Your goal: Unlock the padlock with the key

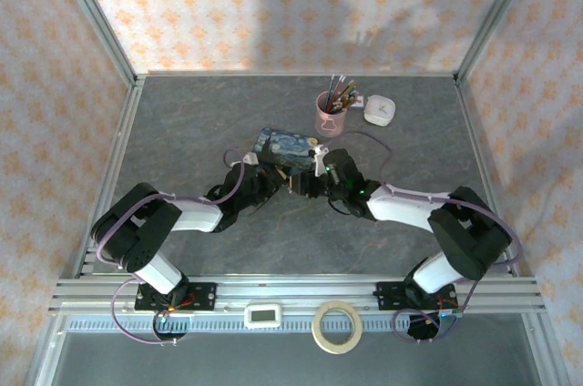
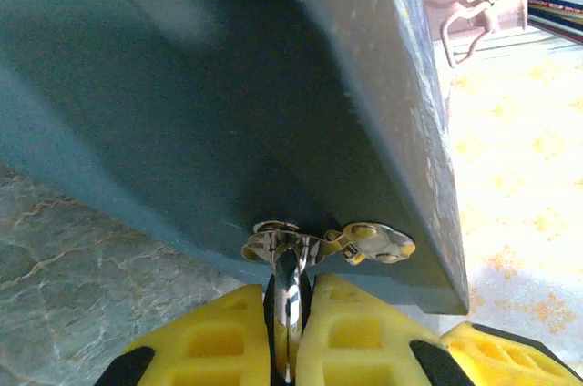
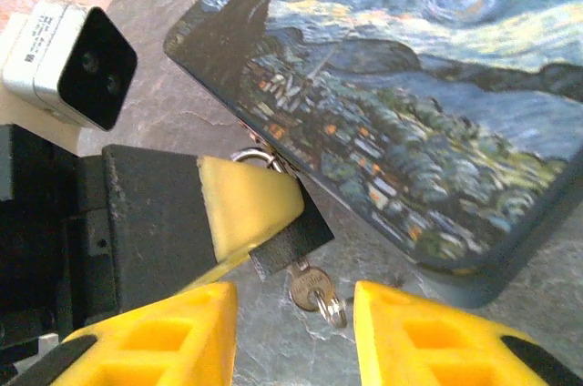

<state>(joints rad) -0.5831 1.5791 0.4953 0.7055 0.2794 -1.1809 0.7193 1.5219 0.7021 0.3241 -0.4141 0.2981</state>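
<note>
- The left hand is clamped on the padlock. Its yellow fingers press the shackle from both sides.
- In the left wrist view, the padlock's silvery shackle rises straight up out of the closed fingers. It reaches the metal hasp on the lower edge of the tin.
- The tin lies flat on the table, just beyond both hands, with its painted lid facing up.
- The right hand has its fingers apart, one on each side of the key. Neither finger touches the key.
- The key sticks out of the end of the padlock that faces the right hand. A small ring hangs from its head, just above the table.
- In the top view, the two hands meet tip to tip at the near edge of the tin.
</note>
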